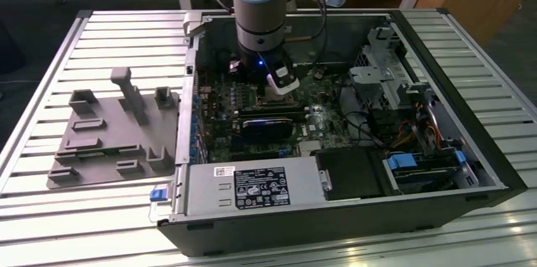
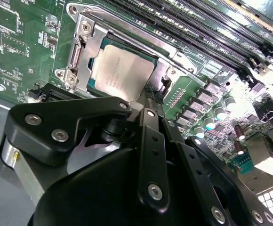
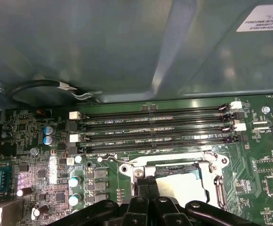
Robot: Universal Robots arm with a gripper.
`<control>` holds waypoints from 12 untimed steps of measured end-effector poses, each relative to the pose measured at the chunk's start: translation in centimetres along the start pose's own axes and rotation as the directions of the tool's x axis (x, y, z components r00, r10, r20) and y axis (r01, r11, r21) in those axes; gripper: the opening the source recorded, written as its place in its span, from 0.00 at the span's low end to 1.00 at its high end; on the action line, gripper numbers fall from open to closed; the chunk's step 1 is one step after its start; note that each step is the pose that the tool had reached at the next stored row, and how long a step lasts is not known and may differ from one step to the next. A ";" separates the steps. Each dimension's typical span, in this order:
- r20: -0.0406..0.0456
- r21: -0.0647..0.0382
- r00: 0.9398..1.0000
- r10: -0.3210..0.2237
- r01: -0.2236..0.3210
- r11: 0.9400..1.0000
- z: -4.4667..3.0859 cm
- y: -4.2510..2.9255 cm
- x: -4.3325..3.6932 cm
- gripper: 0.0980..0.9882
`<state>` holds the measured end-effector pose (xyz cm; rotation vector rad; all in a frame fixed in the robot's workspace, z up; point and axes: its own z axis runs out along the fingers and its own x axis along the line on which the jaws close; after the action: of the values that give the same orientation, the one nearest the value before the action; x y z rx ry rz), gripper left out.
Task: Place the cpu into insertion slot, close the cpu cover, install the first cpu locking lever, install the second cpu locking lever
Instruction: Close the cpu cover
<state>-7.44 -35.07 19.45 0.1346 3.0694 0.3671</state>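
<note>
Exterior view: grey fixture tray (image 1: 109, 135) sits on the exterior view's left, open PC case (image 1: 495, 173) to its right. The arm drops into the case and blocks the socket area. In the second wrist view the cpu (image 2: 122, 70) is seated and the cpu cover (image 2: 80, 52) lies flat around it, with the gripper linkage hiding the cpu's near edge. The insertion slot (image 3: 174, 166) shows as a dark strip beside the cpu in the first wrist view. Gripper (image 3: 146, 187) fingers are pressed together with nothing visible between them. The tips are at the cover's edge; can't tell whether they touch it. White stickers on the power supply box (image 1: 251, 188) and the case wall (image 3: 263, 19).
</note>
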 end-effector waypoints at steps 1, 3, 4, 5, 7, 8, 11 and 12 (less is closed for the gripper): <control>0.000 0.000 1.000 0.000 0.000 1.000 0.00 0.00 -0.05 0.00; 0.000 0.000 1.000 0.000 0.000 1.000 0.01 0.00 -0.18 0.00; 0.000 0.000 1.000 0.000 0.000 1.000 0.01 0.00 -0.24 0.00; 0.000 0.000 1.000 0.000 0.000 1.000 0.00 0.00 -0.29 0.00; 0.000 -0.001 1.000 0.000 0.000 1.000 -0.03 0.04 -0.34 0.00; 0.001 -0.001 1.000 0.000 0.000 1.000 -0.09 0.06 -0.34 0.00; 0.001 -0.002 1.000 0.000 0.000 1.000 -0.40 0.17 -0.37 0.00; 0.001 -0.001 1.000 0.000 0.000 1.000 -0.52 0.17 -0.37 0.00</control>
<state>-7.09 -35.06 20.01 0.1344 3.0687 0.3685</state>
